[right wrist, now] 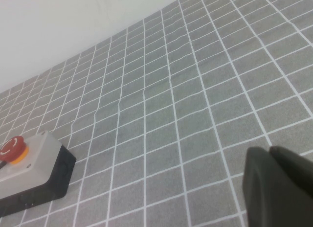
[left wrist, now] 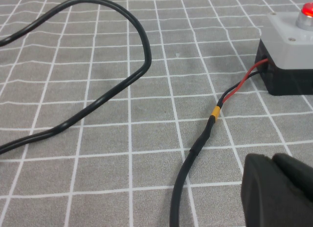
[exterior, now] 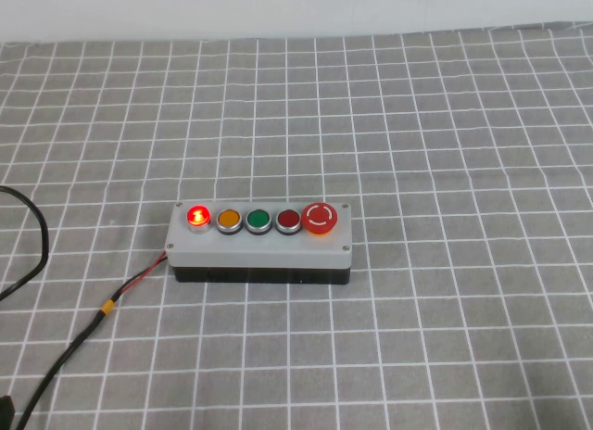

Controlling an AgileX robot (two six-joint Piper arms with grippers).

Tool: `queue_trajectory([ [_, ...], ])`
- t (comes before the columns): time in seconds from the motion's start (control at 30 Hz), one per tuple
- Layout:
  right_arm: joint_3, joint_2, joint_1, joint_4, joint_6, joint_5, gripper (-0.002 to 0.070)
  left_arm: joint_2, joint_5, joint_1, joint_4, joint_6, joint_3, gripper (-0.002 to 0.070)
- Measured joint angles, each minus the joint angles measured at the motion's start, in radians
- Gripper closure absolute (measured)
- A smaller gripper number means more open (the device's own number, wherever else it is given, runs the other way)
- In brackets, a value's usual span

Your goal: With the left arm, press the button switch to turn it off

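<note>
The button switch (exterior: 197,216) glows bright red at the left end of the grey five-button box (exterior: 259,249), which sits mid-table. It also shows at the edge of the left wrist view (left wrist: 307,11). My left gripper (left wrist: 271,161) is shut and empty, low over the cloth to the box's left and near side, well away from the switch. My right gripper (right wrist: 270,153) is shut and empty, off to the box's right. Only the tip of my left gripper shows in the high view, at the bottom left corner.
On the box, from the switch rightwards: orange (exterior: 229,219), green (exterior: 258,220) and dark red (exterior: 288,220) buttons, then a large red mushroom button (exterior: 320,218). A black cable with red wire (exterior: 102,309) runs from the box's left end; another black cable (left wrist: 98,95) loops on the grey checked cloth.
</note>
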Motion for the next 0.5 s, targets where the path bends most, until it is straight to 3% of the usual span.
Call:
queue_trajectory([
  [0.5,0.000,0.000,0.000,0.000,0.000,0.000,0.0694,0.000,-0.033,0.000,-0.006,-0.002,0.002,0.0678],
])
